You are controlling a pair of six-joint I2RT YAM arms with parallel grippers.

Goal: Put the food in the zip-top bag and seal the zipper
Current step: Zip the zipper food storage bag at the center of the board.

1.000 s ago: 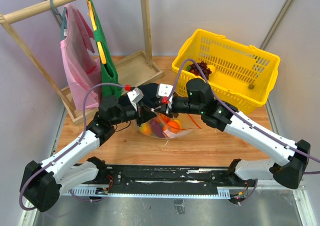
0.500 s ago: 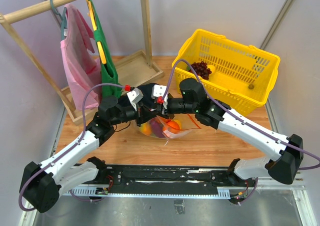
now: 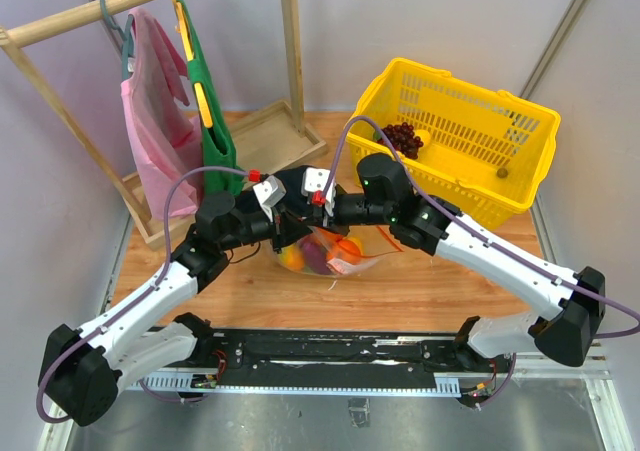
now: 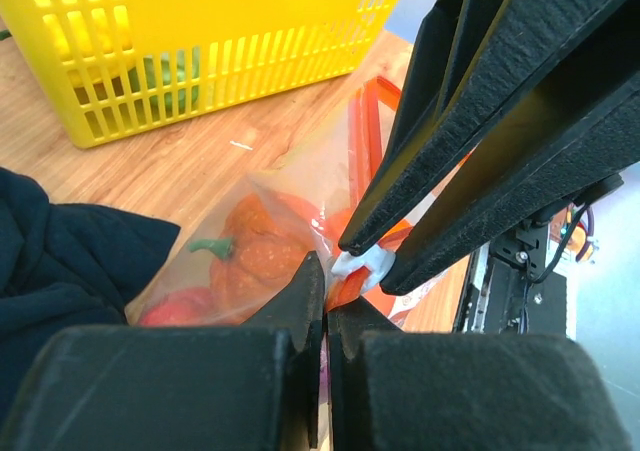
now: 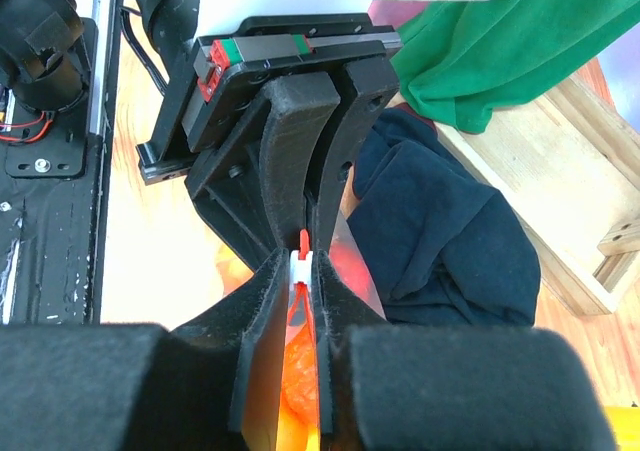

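Left pincer (image 4: 322, 291): closed on the mouth edge of the zip-top bag (image 3: 350, 259), apparently to anchor it. Right pincer (image 5: 303, 271): clamped on the zipper (image 4: 358, 151) tab, judged ready for sealing. Food (image 4: 255, 256): contained in the bag on the table (image 3: 420, 291). Yellow basket (image 3: 450, 141): set beyond.

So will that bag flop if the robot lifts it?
Probably floppy: the bag is thin, crinkled plastic, sagging around the food. Likely heavy-ish, with several foods bunched inside. The zipper looks stiffer, so the left fingers and right fingers pinching it should grip better there.
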